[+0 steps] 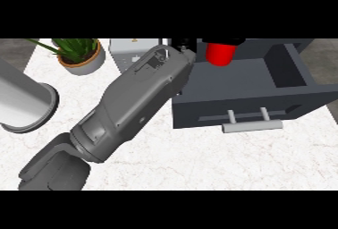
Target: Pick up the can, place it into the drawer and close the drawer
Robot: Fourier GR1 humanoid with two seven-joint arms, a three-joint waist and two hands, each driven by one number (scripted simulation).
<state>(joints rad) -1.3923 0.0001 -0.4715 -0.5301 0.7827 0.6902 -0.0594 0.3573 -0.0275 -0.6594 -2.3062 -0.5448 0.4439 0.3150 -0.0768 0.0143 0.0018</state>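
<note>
- I see the red can [220, 53] held over the back of the open drawer [251, 96], near its rear left corner.
- My hand [188, 44] at the can's top is mostly hidden; I make out dark fingers around it, so I read it as grasping the can.
- Which arm this is I cannot tell for sure.
- The handle [252, 126] faces me.
- A plant [79, 53] and a cylinder [25, 105] sit left on the tabletop [198, 156].
</note>
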